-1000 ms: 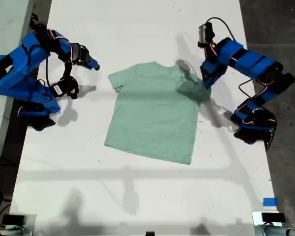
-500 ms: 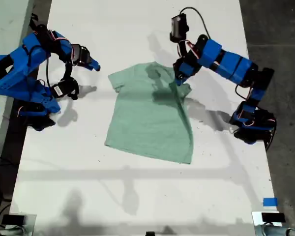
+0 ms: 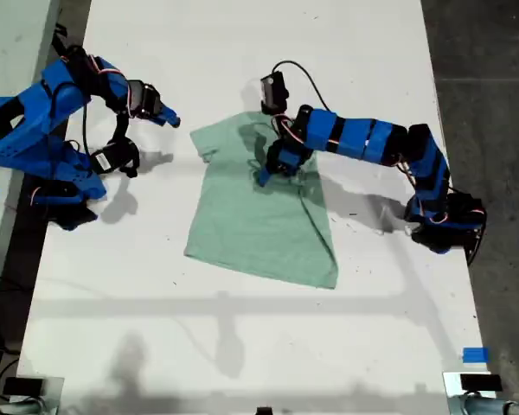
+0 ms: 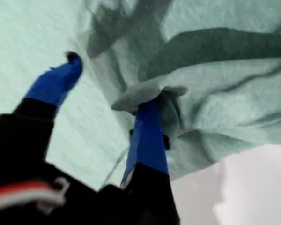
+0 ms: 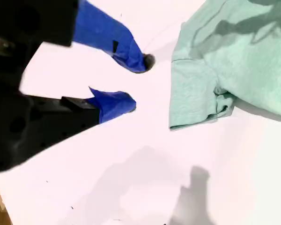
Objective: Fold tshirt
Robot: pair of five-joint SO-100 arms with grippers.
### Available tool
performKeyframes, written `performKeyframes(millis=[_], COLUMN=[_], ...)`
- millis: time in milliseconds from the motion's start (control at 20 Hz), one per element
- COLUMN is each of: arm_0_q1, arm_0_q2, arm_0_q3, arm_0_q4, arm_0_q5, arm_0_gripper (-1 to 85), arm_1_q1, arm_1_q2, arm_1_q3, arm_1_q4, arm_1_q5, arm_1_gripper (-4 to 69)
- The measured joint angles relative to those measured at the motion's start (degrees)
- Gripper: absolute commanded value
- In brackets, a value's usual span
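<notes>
The white table (image 3: 242, 346) has lots of bare room around the tshirt (image 3: 259, 216). My first gripper (image 3: 272, 169) is over the tshirt's middle, jaws spread, cloth draped on one finger (one side folded in). My second gripper (image 5: 138, 82), beside its sleeve edge, is open, holding nothing.

- A pale mint-green short-sleeved tshirt (image 3: 259, 216) with no print lies mostly flat on a white surface, near the middle of the exterior view.
- Its collar end points toward the top of that view, its hem toward the bottom.
- The sleeve at the exterior view's left is spread out flat.
- The side at the exterior view's right is folded inward over the body, leaving a slanted, creased edge.
- The cloth is soft and wrinkled, bunched near the chest.
</notes>
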Motion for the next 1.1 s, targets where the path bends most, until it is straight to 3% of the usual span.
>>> performKeyframes(millis=[200,350,650,1100], arm_0_q1=[0.0,0.0,-1.6,-5.4], arm_0_q2=[-0.2,-2.9,-13.9,-36.9], arm_0_q3=[-0.3,-4.0,-13.2,-13.3], arm_0_q4=[0.2,2.3,5.2,-6.2], arm_0_q5=[-0.3,-0.3,1.4,5.4], arm_0_gripper=[16.9,22.5,30.2,31.7], arm_1_q1=[0.2,0.2,-0.1,-1.8], arm_1_q2=[12.6,27.9,48.5,58.9], arm_1_q3=[0.2,7.2,21.5,32.1], arm_1_q4=[11.0,15.9,17.7,17.7], arm_1_q5=[-0.2,0.0,2.1,4.5], arm_1_gripper=[28.7,26.4,25.3,25.2])
